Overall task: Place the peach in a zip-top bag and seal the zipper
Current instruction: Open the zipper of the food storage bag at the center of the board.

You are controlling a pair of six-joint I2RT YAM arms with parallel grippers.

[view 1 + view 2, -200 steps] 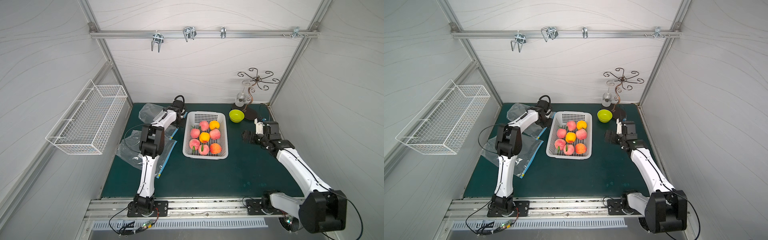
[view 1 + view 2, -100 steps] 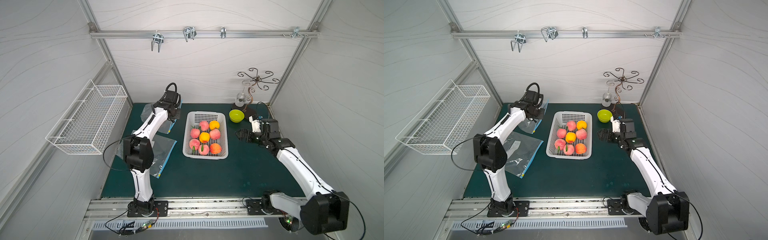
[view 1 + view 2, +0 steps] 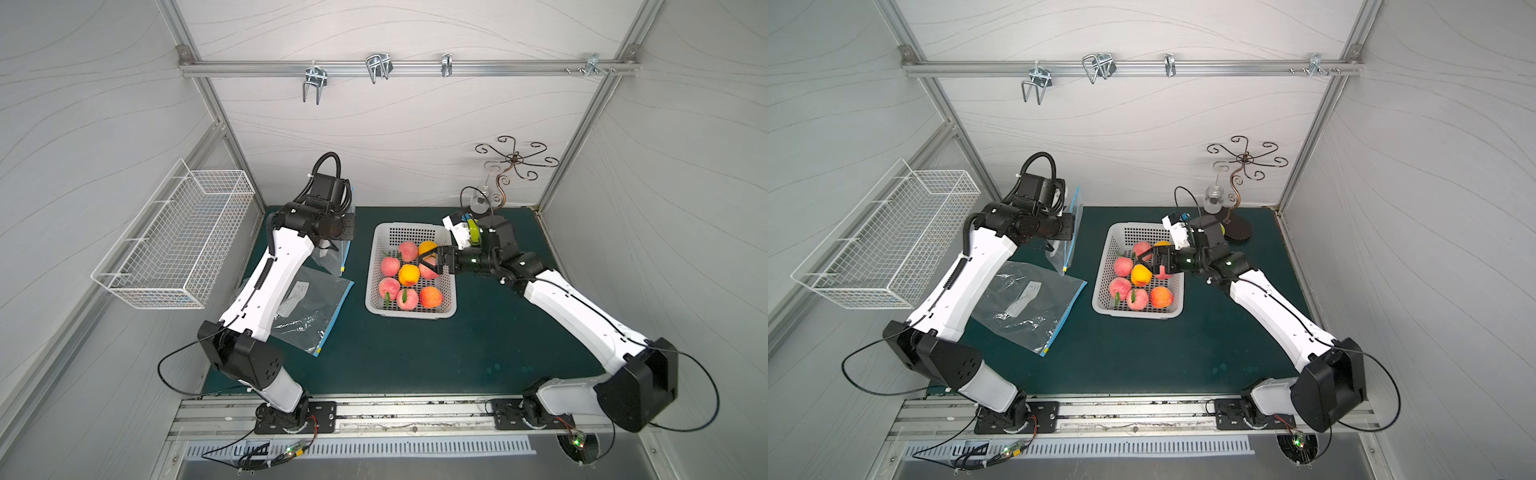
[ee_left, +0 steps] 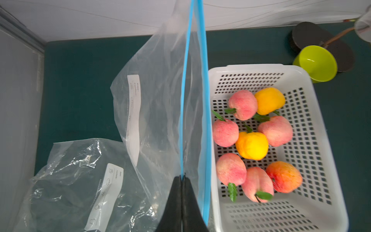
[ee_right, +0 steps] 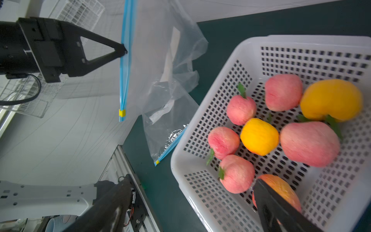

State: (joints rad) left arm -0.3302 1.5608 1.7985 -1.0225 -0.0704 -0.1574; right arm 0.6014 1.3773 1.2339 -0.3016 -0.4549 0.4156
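My left gripper (image 4: 182, 177) is shut on the blue zipper strip of a clear zip-top bag (image 4: 160, 90). It holds the bag in the air at the back left (image 3: 332, 259), zipper edge upright, with a yellow slider (image 5: 122, 113) at the low end. Several pink and orange peaches lie in a white perforated basket (image 3: 409, 313). My right gripper (image 3: 428, 264) hangs open over the basket's right side, above a pink peach (image 3: 1162, 272), holding nothing. In the right wrist view one finger (image 5: 271, 200) crosses an orange-red peach (image 5: 281, 188).
A second clear zip-top bag (image 3: 309, 303) lies flat on the green mat, left of the basket. A lime-green bowl (image 4: 315, 62) and a curly metal stand (image 3: 515, 160) sit at the back right. A wire basket (image 3: 178, 245) hangs on the left wall.
My left arm has lifted the bag off the mat and raised it toward the back. My right gripper has moved left, from beside the basket to over the peaches.
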